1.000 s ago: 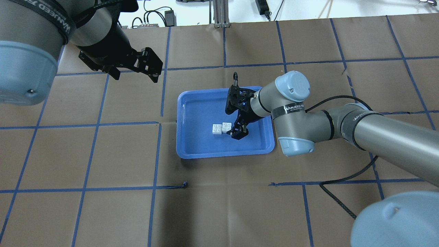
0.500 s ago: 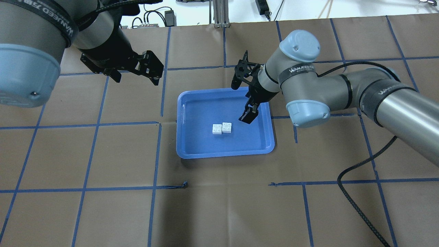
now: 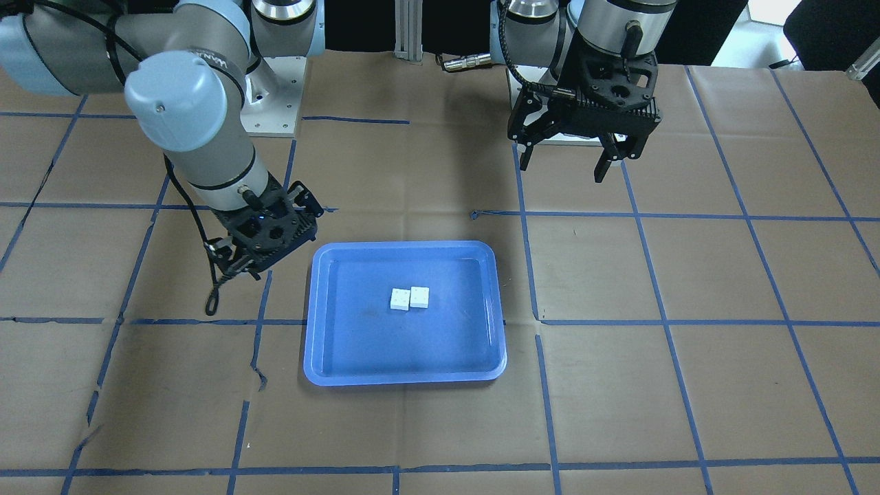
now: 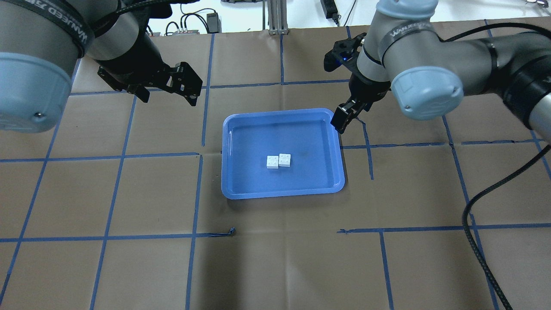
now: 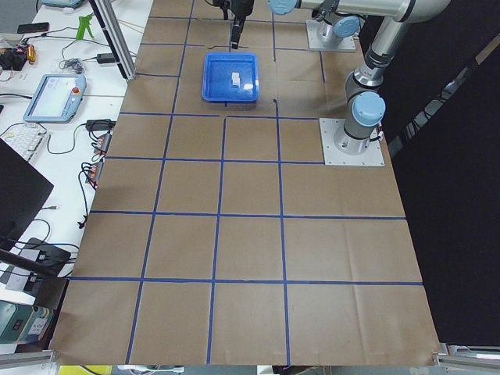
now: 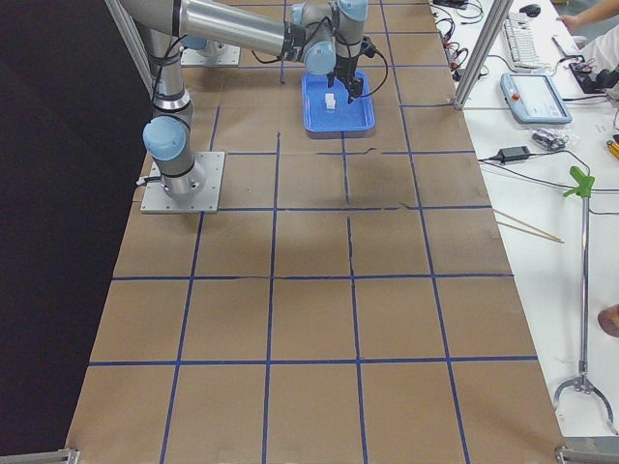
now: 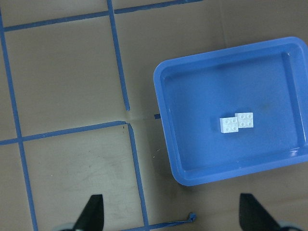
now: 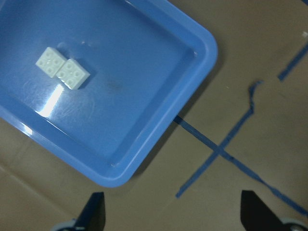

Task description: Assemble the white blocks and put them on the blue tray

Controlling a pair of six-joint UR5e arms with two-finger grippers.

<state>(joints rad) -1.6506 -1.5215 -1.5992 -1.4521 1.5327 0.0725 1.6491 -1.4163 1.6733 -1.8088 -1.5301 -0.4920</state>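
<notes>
The two white blocks [image 4: 278, 160] lie touching side by side in the middle of the blue tray [image 4: 258, 133], one slightly offset. They also show in the front view [image 3: 410, 298], the left wrist view [image 7: 237, 122] and the right wrist view [image 8: 62, 69]. My right gripper [image 4: 343, 118] is open and empty, above the tray's far right corner, apart from the blocks. My left gripper [image 4: 168, 97] is open and empty, raised over the paper to the far left of the tray [image 3: 385, 344].
Brown paper with a blue tape grid covers the table. A black cable [image 4: 473, 224] hangs from my right arm over the near right area. A loose tape end [image 4: 232, 231] lies in front of the tray. Benches with equipment [image 5: 55, 94] line the far side.
My right gripper has drawn back from beside the blocks, rising and moving to the tray's far right corner. The blocks stay in place. My left arm has barely moved.
</notes>
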